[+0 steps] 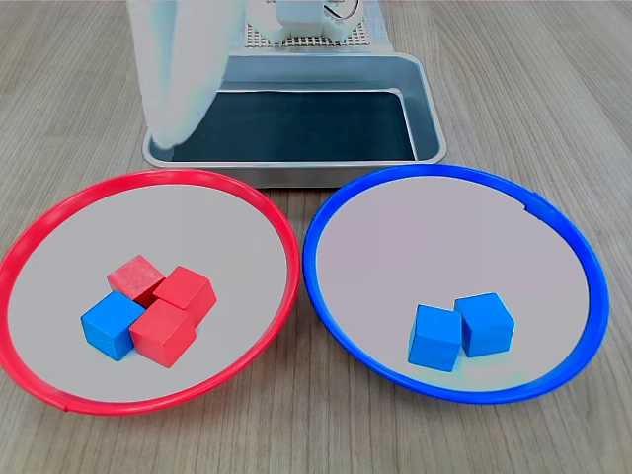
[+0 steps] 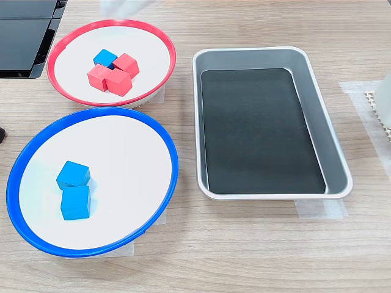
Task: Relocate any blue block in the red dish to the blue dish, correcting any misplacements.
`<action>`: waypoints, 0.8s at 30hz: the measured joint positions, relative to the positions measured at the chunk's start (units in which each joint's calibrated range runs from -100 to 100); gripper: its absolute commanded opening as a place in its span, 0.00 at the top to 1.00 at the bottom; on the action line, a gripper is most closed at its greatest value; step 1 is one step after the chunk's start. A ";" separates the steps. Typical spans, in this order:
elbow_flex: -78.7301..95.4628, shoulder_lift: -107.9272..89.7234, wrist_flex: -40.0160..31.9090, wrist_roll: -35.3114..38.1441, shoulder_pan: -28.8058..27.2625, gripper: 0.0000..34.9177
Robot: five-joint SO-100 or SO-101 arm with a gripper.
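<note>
The small bright-blue cube point(image 1: 111, 326) in the red-rimmed round dish point(image 1: 259, 212) touches three red cubes point(image 1: 176, 306); a grasp may drag them. The pincer's opening cannot be told.

The red dish point(image 1: 259, 209) holds one blue block point(image 1: 111, 325) touching three red cubes point(image 1: 166, 331). The blue dish point(image 1: 341, 202) holds two blue cubes point(image 1: 462, 329) side by side. A metal tray point(image 1: 427, 109) sits behind both dishes.
</note>
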State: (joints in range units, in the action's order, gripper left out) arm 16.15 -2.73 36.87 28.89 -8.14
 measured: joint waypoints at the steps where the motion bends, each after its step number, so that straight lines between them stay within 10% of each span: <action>1: -3.27 3.15 0.00 0.83 -0.80 0.99; 24: -31.49 32.65 10.20 9.04 -9.20 0.64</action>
State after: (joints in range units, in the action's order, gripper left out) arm -15.34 29.92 47.06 37.92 -17.35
